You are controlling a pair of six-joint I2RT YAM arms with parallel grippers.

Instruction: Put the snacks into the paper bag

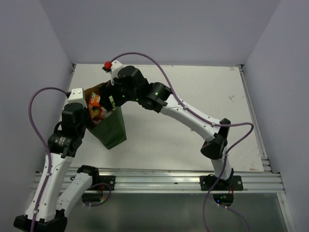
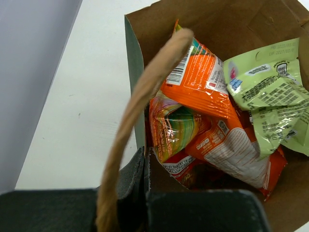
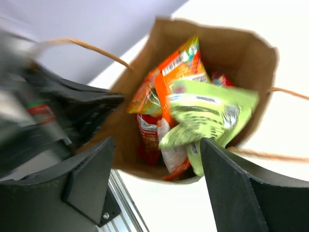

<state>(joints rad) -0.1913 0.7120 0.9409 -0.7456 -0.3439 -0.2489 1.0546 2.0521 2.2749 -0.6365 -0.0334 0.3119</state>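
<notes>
Snacks are piled inside the paper bag, which stands at about ten o'clock from the table centre in the top view. I make this the drop-off step. The pale green packet lies on top of the heap at the bag's mouth, and my right gripper hangs over it with its fingers spread wide, holding nothing. My left gripper is clenched on the bag's near wall, at nine o'clock of the mouth, pinning it upright beside a loop handle.

Now the count: one bag and two loop handles. I see one pale green packet, two orange-white packets and one red packet with colourful print. More red shows beneath that, and a reddish sliver sits at the far wall, but I can't tell which packets those are. That makes four sure, with the rest buried or blurred. I spot no packets on the table from above, though my arms hide part of it.

Next, I reckon, the right arm should lift straight up, clear of the handles. The left should hold on until every packet is accounted for.
</notes>
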